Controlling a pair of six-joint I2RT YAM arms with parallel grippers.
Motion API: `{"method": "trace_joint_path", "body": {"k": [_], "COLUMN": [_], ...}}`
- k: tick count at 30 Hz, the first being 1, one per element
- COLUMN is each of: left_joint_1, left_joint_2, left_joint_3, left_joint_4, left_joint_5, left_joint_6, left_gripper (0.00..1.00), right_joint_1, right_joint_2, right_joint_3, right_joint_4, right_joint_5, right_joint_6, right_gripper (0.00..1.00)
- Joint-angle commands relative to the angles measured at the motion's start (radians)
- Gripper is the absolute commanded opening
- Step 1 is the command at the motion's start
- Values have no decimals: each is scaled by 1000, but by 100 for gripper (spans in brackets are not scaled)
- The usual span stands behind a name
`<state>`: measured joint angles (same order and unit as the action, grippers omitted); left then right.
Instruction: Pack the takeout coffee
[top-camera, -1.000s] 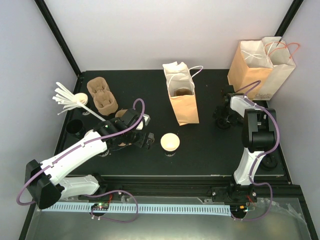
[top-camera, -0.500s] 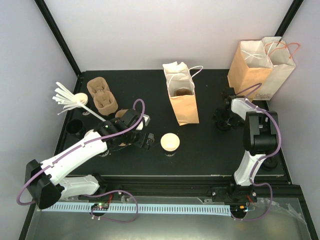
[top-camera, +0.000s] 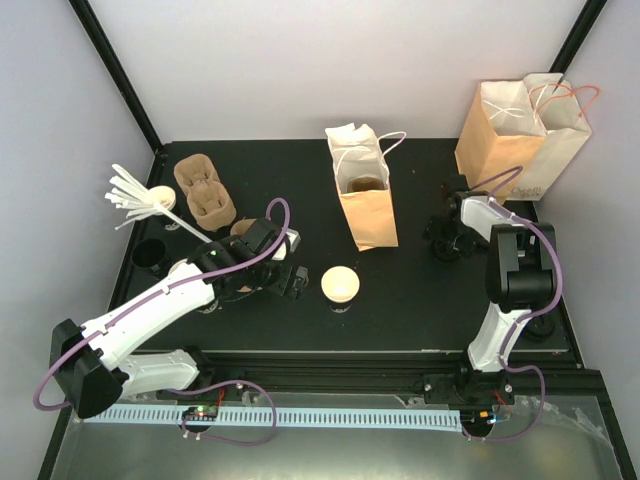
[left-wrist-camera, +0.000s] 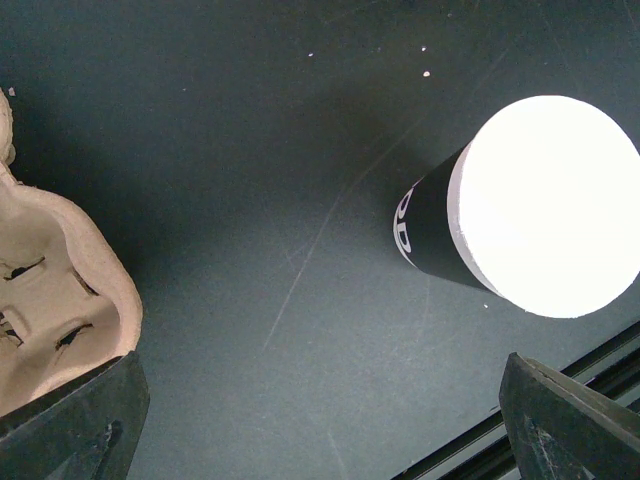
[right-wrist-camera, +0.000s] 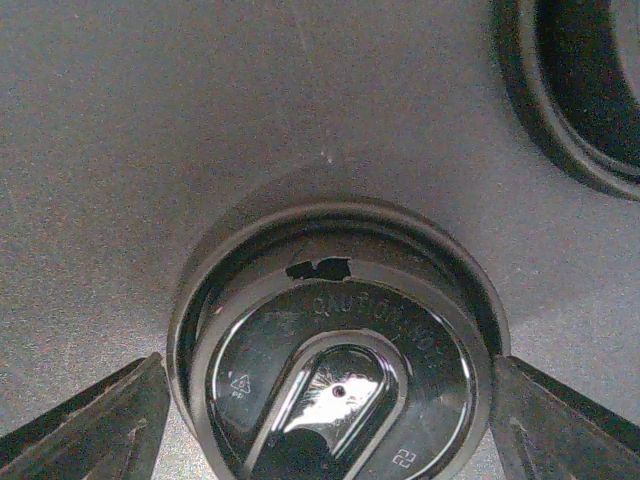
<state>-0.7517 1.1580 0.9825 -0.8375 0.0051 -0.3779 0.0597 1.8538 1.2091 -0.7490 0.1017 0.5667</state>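
While both grippers stand spread, the coffee cup (top-camera: 340, 285) sits lidless near the table's (top-camera: 420, 305) front edge.
Left gripper (top-camera: 297, 282) is just left of the cup, apart from it. Further back, right gripper (top-camera: 443, 240) straddles a black lid (right-wrist-camera: 335, 340), fingers (right-wrist-camera: 110, 420) either side, not pinching. Paper bag (top-camera: 367, 215) stands upright behind the cup.

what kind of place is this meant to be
Probably a mock cafe takeout counter set up in a robot test cell. Kraft paper bags with handles stand on a black table, moulded pulp cup carriers lie at the left, and a cup and a separate black sip lid wait nearby.
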Motion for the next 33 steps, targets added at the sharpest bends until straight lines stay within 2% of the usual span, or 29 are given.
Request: {"method": "trace_joint_path", "body": {"k": [1, 11, 14, 20, 28, 33], "left_joint_1": [8, 8, 8, 8, 11, 21], "left_joint_2": [-22, -23, -24, -26, -26, -35], "left_joint_3": [1, 0, 1, 2, 5, -12], "left_joint_4": [9, 7, 7, 6, 10, 23], "left_joint_5": [13, 11, 11, 9, 2, 2], "left_joint_6": [-6, -4, -3, -4, -1, -5], "left_gripper": [99, 99, 99, 99, 99, 99], "right_joint_1": [4, 5, 4, 24, 266, 428], "right_joint_2": [-24, -18, -56, -175, -430, -595], "right_joint_3": [-18, -37, -52, -101, -154, -219], "right_joint_4": [9, 13, 18, 0, -129, -166], "right_joint_5": [4, 41, 42, 21, 126, 68], "right_joint_6": [30, 39, 32, -16, -36, 4], "right_gripper": [88, 84, 78, 76, 75, 72]}}
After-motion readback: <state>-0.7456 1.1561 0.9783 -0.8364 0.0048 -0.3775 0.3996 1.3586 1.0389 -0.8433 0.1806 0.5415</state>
